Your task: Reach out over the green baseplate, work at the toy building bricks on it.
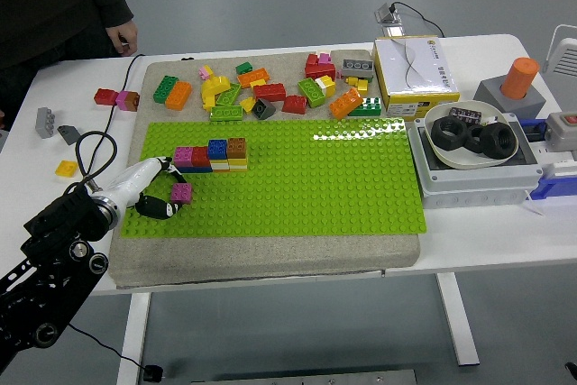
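Left hand [155, 188] sits at 9 o'clock on the green baseplate [297, 178]. Its fingers curl around a magenta brick [182, 192], not yet gripping it. Brick row [211, 155] just beyond, at 12 o'clock.

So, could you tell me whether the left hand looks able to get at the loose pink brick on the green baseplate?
Probably yes. The left hand is already over the green baseplate, its fingers curled around the pink brick, and nothing lies between them. The stacked bricks stand just beyond, clear of the approach.
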Robot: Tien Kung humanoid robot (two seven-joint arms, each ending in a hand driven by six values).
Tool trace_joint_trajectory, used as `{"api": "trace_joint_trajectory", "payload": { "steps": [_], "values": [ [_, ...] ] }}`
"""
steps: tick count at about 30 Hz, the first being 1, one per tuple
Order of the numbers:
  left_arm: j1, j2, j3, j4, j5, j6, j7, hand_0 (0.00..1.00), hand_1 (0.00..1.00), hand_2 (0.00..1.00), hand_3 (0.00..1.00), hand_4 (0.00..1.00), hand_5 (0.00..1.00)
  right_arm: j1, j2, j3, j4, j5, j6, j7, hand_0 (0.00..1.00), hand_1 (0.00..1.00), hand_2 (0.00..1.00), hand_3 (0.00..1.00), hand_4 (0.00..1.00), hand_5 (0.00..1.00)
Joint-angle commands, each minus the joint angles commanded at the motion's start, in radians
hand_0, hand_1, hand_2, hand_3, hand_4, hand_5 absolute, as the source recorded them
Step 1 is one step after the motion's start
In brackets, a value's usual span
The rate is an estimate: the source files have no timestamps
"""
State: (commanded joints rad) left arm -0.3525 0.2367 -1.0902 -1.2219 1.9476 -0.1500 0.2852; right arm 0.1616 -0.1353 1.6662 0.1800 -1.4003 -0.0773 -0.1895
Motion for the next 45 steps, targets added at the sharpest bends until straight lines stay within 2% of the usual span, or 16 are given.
{"api": "trace_joint_trajectory", "payload": {
  "steps": [2,11,13,14,19,25,28,34,39,45],
  "values": [
    [0.001,-0.001,-0.002,0.001,-0.001,0.002,0.000,0.998,0.977,0.951,0.492,0.635,0.002,0.000,0.000,0.000,0.000,0.000,0.000,0.000,0.581,0.556,0.622,0.646,0.635,0.747],
    [0.017,-0.006,-0.025,-0.020,0.000,0.018,-0.013,0.998,0.972,0.945,0.469,0.661,0.002,-0.002,0.001,0.000,0.000,0.001,0.001,0.000,0.581,0.555,0.621,0.647,0.636,0.747],
    [0.024,-0.009,-0.040,-0.034,0.005,0.019,-0.013,0.998,0.972,0.945,0.469,0.661,0.002,-0.003,0.001,0.000,0.000,0.001,0.001,0.000,0.581,0.555,0.621,0.647,0.636,0.747],
    [0.026,-0.011,-0.048,-0.040,0.009,0.019,-0.013,0.998,0.970,0.942,0.467,0.703,0.002,-0.004,0.001,0.000,0.000,0.001,0.001,0.000,0.581,0.556,0.621,0.646,0.635,0.747],
    [0.031,-0.013,-0.101,-0.061,0.026,0.016,-0.009,0.998,0.970,0.942,0.467,0.703,0.002,-0.005,0.001,0.002,0.000,-0.001,0.001,0.001,0.581,0.556,0.621,0.646,0.635,0.747],
    [0.007,0.002,-0.133,-0.049,0.029,0.010,-0.006,0.998,0.971,0.944,0.467,0.721,0.002,-0.004,0.001,0.004,0.000,-0.003,0.001,0.001,0.581,0.555,0.621,0.646,0.636,0.744],
    [-0.022,0.003,-0.133,-0.032,0.023,0.008,-0.007,0.998,0.972,0.945,0.466,0.724,0.002,-0.003,0.001,0.005,0.000,-0.004,0.001,0.001,0.582,0.553,0.621,0.646,0.635,0.744],
    [-0.095,-0.031,-0.138,0.053,-0.012,0.007,-0.015,0.998,0.968,0.948,0.471,0.697,0.002,0.002,0.002,0.006,0.000,-0.009,0.000,0.001,0.582,0.555,0.621,0.646,0.635,0.742],
    [-0.132,-0.066,-0.139,0.103,-0.020,0.005,-0.017,0.998,0.965,0.949,0.469,0.678,0.002,0.005,0.002,0.006,0.000,-0.011,-0.001,-0.001,0.581,0.557,0.621,0.645,0.636,0.738],
    [-0.157,-0.094,-0.128,0.138,-0.022,0.003,-0.016,0.998,0.965,0.949,0.471,0.668,0.002,0.009,0.005,0.002,0.000,-0.008,-0.001,-0.003,0.581,0.558,0.622,0.647,0.638,0.733]
  ]
}}
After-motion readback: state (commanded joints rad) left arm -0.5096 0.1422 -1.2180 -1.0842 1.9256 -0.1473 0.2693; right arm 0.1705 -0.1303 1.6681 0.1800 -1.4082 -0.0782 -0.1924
